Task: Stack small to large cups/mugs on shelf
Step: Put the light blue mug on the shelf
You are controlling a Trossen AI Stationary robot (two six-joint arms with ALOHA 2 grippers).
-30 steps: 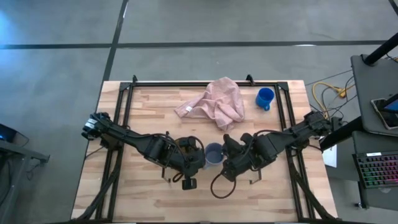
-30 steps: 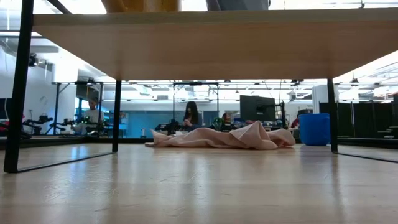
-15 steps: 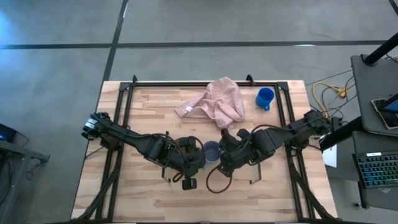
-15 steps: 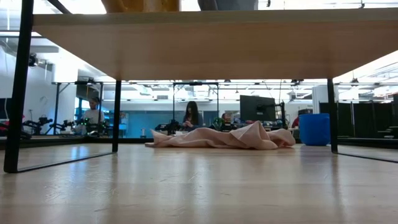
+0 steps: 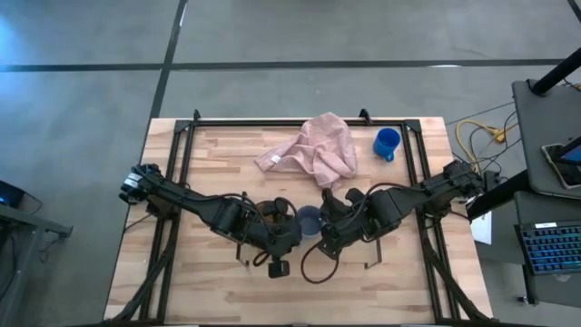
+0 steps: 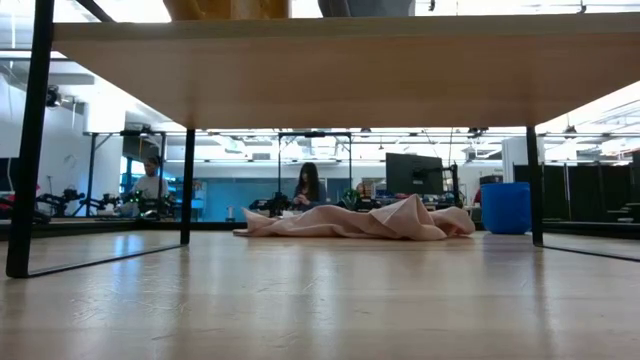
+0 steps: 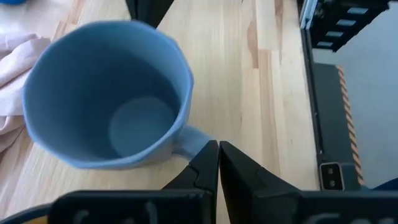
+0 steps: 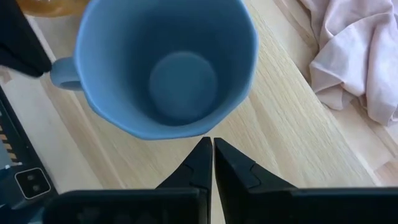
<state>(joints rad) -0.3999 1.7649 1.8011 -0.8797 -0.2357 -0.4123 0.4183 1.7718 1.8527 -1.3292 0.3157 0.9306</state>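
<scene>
The grey mug (image 5: 309,221) stands upright on its base on the shelf (image 6: 320,70), between my two grippers. The yellow-orange mug (image 5: 275,211) stands beside it on the left, partly under my left arm. My left gripper (image 7: 218,149) is shut at the grey mug's handle. My right gripper (image 8: 210,146) is shut at the mug's wall on the opposite side. The bright blue mug (image 5: 387,143) stands on the tabletop near the far right corner, also seen as the blue mug (image 6: 507,208) in the low view. My left gripper's shut fingertips (image 7: 208,152) meet the outer end of the grey mug's handle (image 7: 189,140), coming from the table's left. The mug stands upright on the shelf. My right gripper's shut fingertips (image 8: 202,152) lie against the mug's outer wall (image 8: 180,132) just under the rim, coming from the table's right.
A crumpled pink cloth (image 5: 313,150) lies on the tabletop beyond the shelf, left of the blue mug. The shelf's black legs (image 6: 25,140) stand on the table. The shelf's near strip (image 5: 349,265) is bare. People sit in the room behind.
My right gripper has moved toward the table's left, up to the grey mug's wall, staying shut. The grey mug has slid a little to the left along the shelf, toward the yellow-orange mug. My left gripper has kept its place at the handle.
</scene>
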